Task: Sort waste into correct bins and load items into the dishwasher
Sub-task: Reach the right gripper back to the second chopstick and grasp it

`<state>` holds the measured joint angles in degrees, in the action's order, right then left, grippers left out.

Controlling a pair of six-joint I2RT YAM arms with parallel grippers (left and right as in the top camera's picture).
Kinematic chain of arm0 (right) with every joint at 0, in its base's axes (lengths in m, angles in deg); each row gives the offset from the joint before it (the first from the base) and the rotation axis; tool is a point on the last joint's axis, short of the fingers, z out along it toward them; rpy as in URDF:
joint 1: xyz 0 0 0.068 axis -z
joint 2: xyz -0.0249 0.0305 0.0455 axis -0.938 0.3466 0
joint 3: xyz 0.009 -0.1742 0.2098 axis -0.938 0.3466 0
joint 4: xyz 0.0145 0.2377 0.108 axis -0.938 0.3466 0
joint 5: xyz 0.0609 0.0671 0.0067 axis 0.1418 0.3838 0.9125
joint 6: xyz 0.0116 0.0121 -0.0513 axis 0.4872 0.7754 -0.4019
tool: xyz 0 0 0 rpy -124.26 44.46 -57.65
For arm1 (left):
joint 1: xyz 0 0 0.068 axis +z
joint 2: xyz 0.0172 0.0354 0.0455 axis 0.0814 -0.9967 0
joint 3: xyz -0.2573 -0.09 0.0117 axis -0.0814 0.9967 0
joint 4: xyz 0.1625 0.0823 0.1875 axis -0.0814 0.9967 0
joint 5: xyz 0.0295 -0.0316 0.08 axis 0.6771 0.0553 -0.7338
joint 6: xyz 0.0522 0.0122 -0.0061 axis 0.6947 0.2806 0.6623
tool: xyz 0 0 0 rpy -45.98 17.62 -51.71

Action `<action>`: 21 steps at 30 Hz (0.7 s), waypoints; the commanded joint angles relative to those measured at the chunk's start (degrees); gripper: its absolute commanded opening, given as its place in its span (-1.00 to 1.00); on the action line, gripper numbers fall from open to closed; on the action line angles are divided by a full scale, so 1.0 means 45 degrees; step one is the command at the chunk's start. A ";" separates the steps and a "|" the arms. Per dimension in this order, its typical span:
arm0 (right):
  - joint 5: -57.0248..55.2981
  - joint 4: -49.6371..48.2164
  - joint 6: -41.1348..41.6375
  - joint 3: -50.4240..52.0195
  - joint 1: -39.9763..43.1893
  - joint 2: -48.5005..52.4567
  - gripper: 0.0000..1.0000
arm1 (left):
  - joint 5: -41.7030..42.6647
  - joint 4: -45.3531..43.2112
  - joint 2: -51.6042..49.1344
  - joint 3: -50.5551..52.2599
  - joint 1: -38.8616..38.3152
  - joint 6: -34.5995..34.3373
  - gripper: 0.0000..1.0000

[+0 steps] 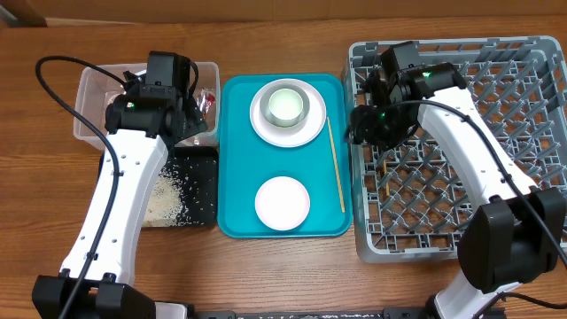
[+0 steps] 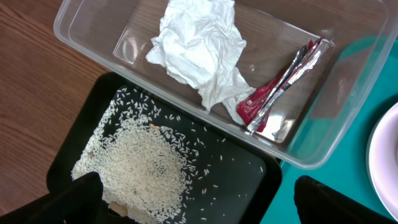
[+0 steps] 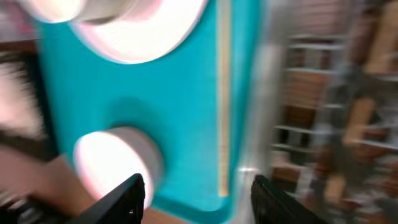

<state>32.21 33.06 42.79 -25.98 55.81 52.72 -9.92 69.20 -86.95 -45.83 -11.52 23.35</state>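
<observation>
At the far left, a clear rectangular plastic tub [image 1: 89, 89] sits on the wooden table [image 1: 35, 195]. The left wrist view shows a crumpled white paper tissue [image 2: 196, 46] and a small red crinkled wrapper [image 2: 280, 87] lying side by side on its floor. The left gripper [image 2: 198, 186] hangs above the near wall of this tub, and its jaws are spread wide with nothing between them. Touching the tub on the near side is a shallow black rectangular tray [image 1: 202, 177], where loose white rice-like grains [image 1: 164, 199] lie heaped towards its left half, with some strays scattered around the heap. In the middle of the table lies a large teal serving tray [image 1: 235, 159]. At its far end is a round white plate [image 1: 310, 128] carrying a smaller white round vessel [image 1: 285, 105], which could be either a bowl or a cup. A second white bowl [image 1: 282, 202] rests alone near the tray's front. A thin wooden chopstick [image 1: 335, 164] lies lengthwise along the tray's right edge. To the right stands the large square grey plastic dish rack [image 1: 532, 133] with its lattice base and upright pegs. The right gripper [image 3: 199, 193] hovers over the rack's left side near the teal tray. Its wrist view is blurred, but the fingers [image 3: 127, 199] are parted and hold nothing.
</observation>
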 commanded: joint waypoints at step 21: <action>-0.6028 -0.0510 0.4405 0.0058 -0.4911 -0.0117 -0.42 | -0.0243 -0.0005 0.0058 -0.0155 0.0019 0.0165 0.99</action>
<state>10.44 31.11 59.56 -25.98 33.97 52.72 -9.92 69.20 -86.95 -45.83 -11.52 23.35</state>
